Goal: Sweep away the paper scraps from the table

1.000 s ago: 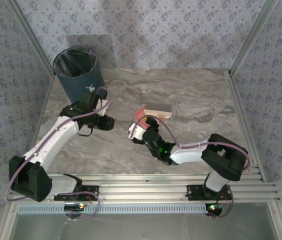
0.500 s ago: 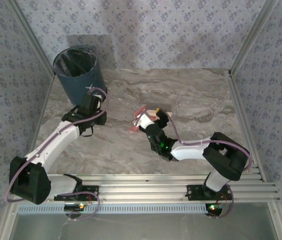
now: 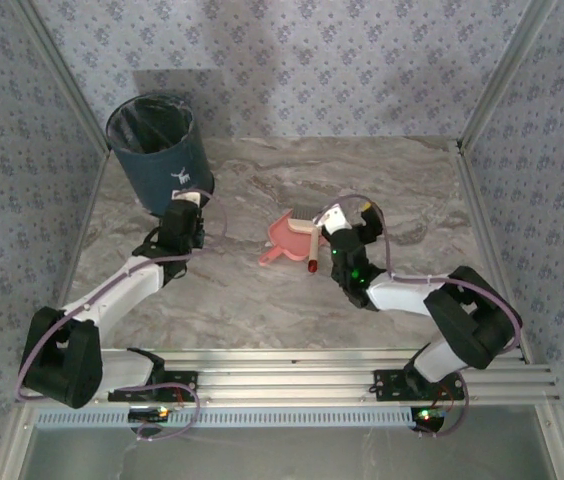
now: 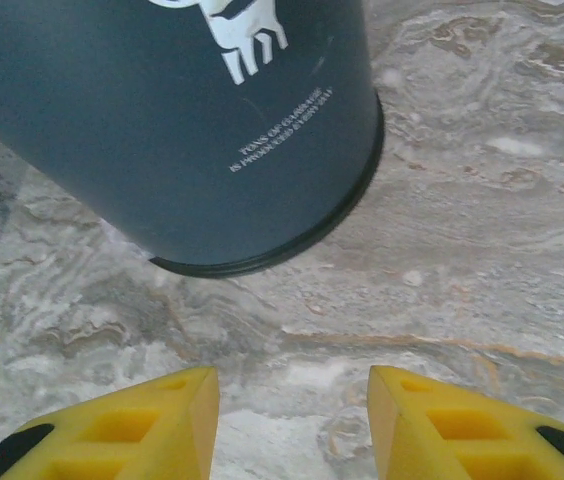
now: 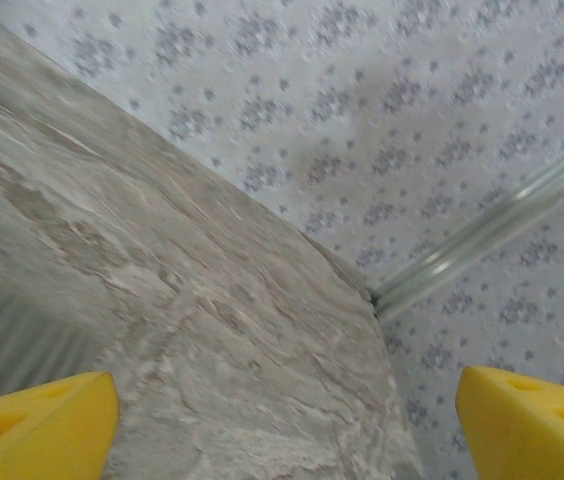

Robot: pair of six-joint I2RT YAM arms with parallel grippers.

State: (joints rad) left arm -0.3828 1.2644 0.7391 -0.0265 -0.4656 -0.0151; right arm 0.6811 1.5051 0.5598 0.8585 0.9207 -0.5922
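Right gripper (image 3: 350, 212) swung right, off the pink plastic dustpan (image 3: 284, 238), which lies mid-way across the grey marble-patterned table (image 3: 262, 295). Its jaws are wide and empty (wrist view agrees). Left gripper (image 4: 292, 420) moved up close to the dark blue round bin (image 4: 162, 130), fingers parted, nothing between.

A dark blue-grey bin (image 4: 162, 120) fills the upper left, its round base with a black rim resting on the table (image 4: 482, 200), a grey-beige marbled surface. A white logo and a small line of white lettering mark the bin's side. At the bottom edge, the left tool (image 4: 292, 420) shows two yellow fingers (image 4: 132, 430) set apart, with bare table between them, just short of the bin.
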